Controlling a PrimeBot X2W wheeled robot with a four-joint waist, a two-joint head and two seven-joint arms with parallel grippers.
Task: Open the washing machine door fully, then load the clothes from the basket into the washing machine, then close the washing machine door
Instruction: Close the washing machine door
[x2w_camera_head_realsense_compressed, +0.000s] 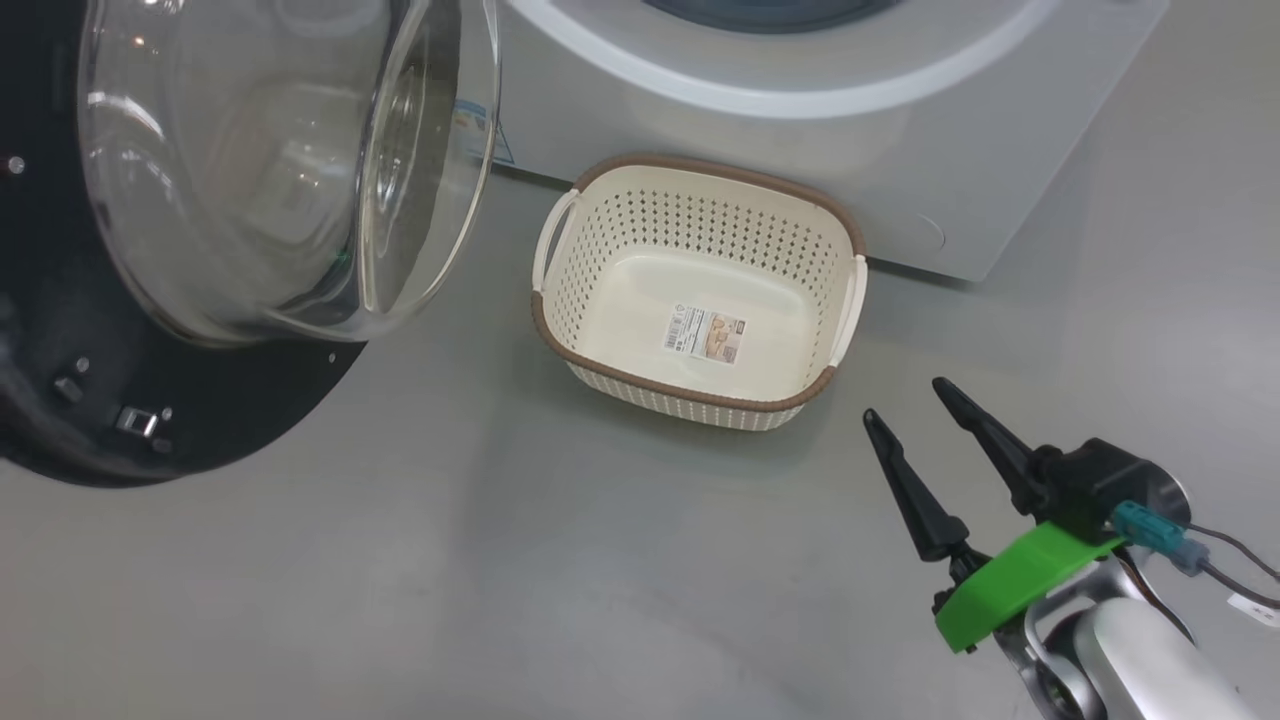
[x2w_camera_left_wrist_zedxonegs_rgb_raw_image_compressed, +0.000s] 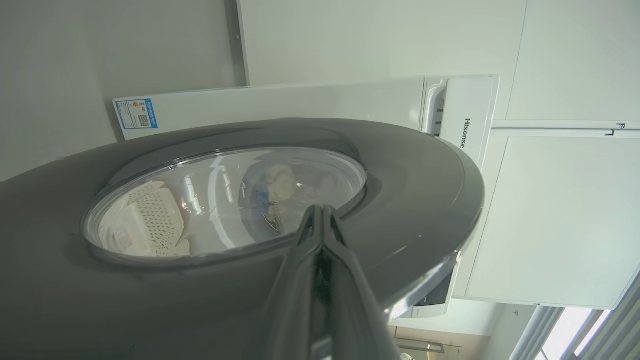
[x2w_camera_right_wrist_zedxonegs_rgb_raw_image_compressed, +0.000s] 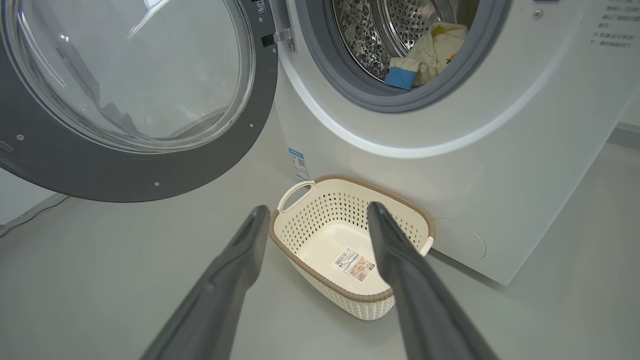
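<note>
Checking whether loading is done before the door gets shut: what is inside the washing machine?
The clothes, cream-yellow with a blue patch, lie in the drum of the washing machine, behind the grey gasket. The gasket's lip covers the pile's underside and the drum floor.

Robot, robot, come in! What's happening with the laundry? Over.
Left gripper shut, by the door. Right gripper open, empty. Basket empty, clothes in the washer. Door open, nothing in the way.

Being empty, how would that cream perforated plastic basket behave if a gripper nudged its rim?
The cream perforated plastic basket holds nothing, so it is probably light and would slide on the smooth grey floor. A nudge high on its brown rim might tip it. Its thin holed walls likely flex.
</note>
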